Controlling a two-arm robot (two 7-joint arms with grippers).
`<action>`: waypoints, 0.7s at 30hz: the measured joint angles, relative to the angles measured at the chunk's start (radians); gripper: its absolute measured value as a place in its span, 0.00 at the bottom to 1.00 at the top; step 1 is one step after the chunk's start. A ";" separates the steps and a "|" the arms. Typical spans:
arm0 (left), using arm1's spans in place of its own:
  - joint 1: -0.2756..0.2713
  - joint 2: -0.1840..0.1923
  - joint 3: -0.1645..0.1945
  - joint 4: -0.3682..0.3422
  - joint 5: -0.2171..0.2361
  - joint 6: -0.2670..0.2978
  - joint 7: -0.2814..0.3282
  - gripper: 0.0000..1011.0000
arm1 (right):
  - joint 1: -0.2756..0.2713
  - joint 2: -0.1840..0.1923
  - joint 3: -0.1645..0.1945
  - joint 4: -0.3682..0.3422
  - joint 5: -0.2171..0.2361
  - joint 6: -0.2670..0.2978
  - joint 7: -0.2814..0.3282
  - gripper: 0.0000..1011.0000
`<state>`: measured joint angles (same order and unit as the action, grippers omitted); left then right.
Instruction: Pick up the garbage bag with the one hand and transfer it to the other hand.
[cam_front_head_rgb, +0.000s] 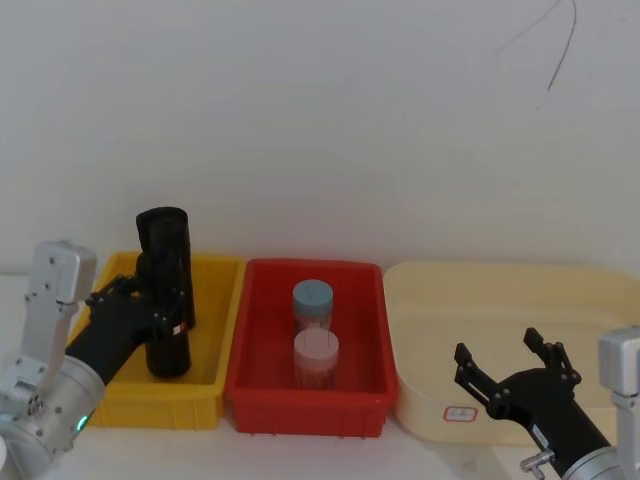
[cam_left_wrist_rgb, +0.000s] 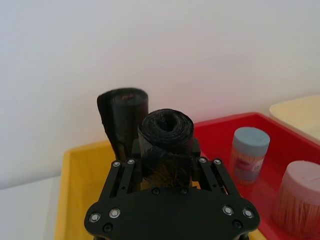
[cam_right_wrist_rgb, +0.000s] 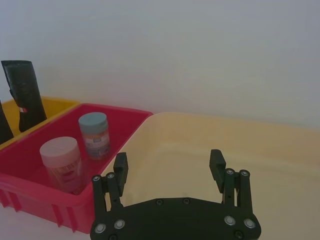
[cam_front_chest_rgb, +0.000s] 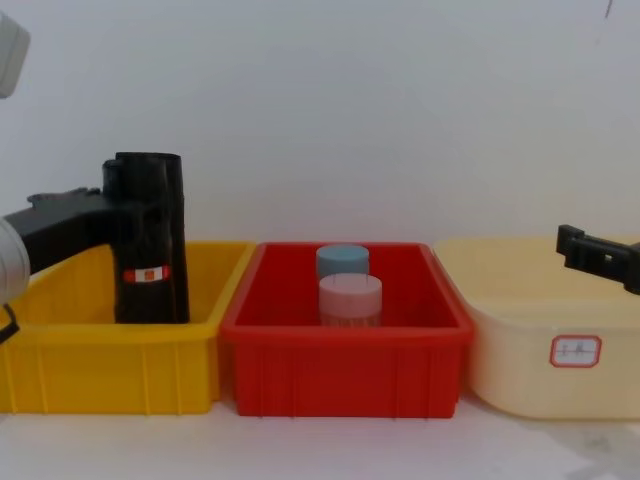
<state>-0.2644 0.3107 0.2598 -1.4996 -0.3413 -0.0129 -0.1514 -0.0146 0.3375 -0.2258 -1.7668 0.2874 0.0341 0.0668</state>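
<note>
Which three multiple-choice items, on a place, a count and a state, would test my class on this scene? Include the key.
1. The blue-lidded jar and pink-lidded jar stand in: A the yellow bin; B the red bin; C the cream bin.
2. Black rolls in the yellow bin: A one; B three; C two.
3. The right hand is: A open; B shut on a jar; C shut on a roll.
Key: B, both jars sit inside the red walls. C, the left hand is shut on the garbage bag, a second roll beyond it. A, its fingers stand apart, holding nothing.
</note>
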 joint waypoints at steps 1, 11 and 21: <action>0.000 0.000 -0.001 -0.002 0.000 0.000 -0.001 0.49 | 0.000 0.000 0.000 0.000 0.000 0.000 0.000 0.99; -0.019 0.003 -0.009 -0.066 0.003 0.015 -0.022 0.49 | 0.000 0.000 0.000 0.000 0.000 0.000 0.000 0.99; -0.064 0.009 -0.001 -0.138 -0.007 0.036 -0.084 0.49 | 0.000 0.000 0.000 0.000 0.000 0.000 0.000 0.99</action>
<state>-0.3286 0.3195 0.2587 -1.6381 -0.3487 0.0227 -0.2349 -0.0147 0.3375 -0.2258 -1.7668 0.2873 0.0341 0.0668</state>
